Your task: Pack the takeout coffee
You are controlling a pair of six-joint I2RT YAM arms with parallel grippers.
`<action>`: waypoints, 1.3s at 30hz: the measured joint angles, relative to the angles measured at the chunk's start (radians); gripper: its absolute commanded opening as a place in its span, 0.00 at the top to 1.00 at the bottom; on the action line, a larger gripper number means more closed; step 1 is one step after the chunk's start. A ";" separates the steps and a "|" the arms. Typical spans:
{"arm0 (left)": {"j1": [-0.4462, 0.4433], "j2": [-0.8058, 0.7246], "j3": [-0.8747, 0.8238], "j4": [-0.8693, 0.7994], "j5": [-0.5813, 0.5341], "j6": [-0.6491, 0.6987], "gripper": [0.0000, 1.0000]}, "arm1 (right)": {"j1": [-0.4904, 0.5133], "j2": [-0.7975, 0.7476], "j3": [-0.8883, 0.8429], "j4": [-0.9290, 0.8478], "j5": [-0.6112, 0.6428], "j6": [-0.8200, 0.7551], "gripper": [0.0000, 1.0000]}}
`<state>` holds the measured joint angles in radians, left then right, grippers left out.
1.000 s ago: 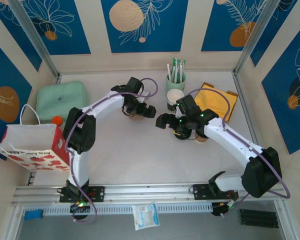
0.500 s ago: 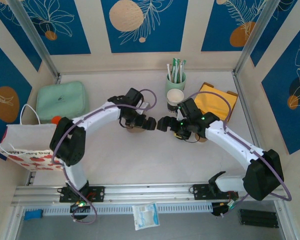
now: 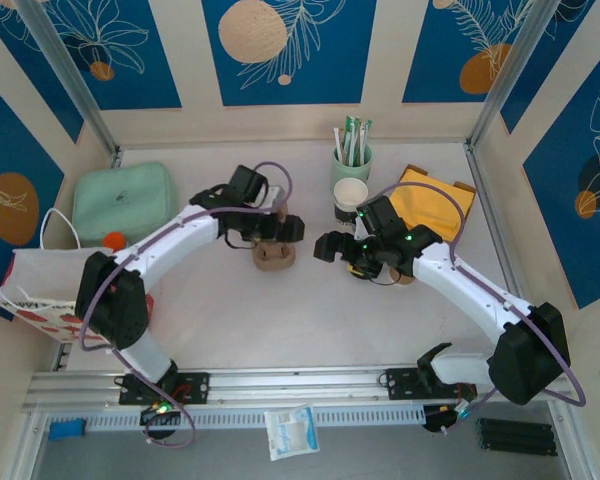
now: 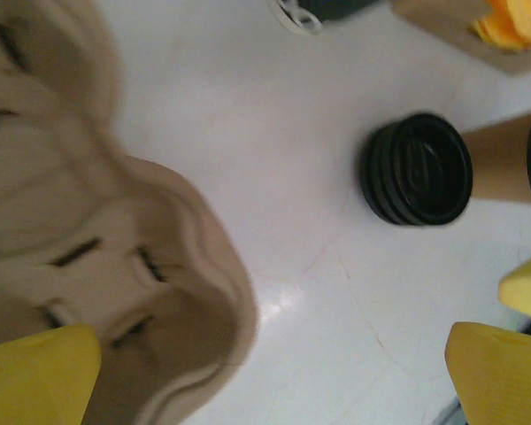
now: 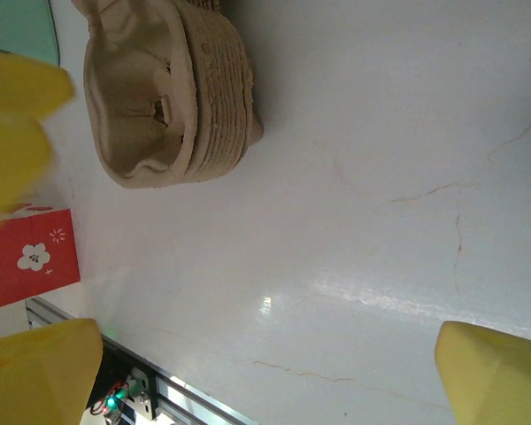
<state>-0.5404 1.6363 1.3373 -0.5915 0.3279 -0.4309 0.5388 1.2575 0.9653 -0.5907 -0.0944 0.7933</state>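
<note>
Top external camera: fixed high, looking steeply down on the whole table [image 3: 280, 325]. Left wrist camera: very close above the pulp cup carrier [image 4: 115, 266], at 8 o'clock. Right wrist camera: farther off, carrier at 11 o'clock. All three views share that carrier.

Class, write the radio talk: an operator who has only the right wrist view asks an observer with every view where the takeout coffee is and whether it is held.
Operator: I see a pulp carrier and a red bag corner. Where is the takeout coffee?
Observer: It stands upright under the right arm, just beside a stack of black lids.
Operator: Is it held?
Observer: No; the left gripper hangs open over the carrier, away from it.
</note>
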 measured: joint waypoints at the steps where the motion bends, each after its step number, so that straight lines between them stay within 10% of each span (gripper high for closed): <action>1: 0.024 -0.012 -0.004 0.007 -0.009 -0.003 0.01 | 0.000 0.000 0.000 0.000 0.000 0.000 0.03; 8: 0.120 -0.073 -0.100 0.058 -0.037 -0.010 0.01 | 0.000 0.025 0.000 0.000 -0.006 0.003 0.03; 39: 0.044 -0.074 -0.292 0.314 0.044 -0.175 0.01 | -0.011 0.177 0.038 0.079 -0.133 0.043 0.12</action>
<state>-0.4961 1.5623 1.0451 -0.2779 0.3717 -0.6056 0.5278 1.4342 1.0031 -0.5117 -0.2272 0.8360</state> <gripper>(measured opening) 0.994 0.905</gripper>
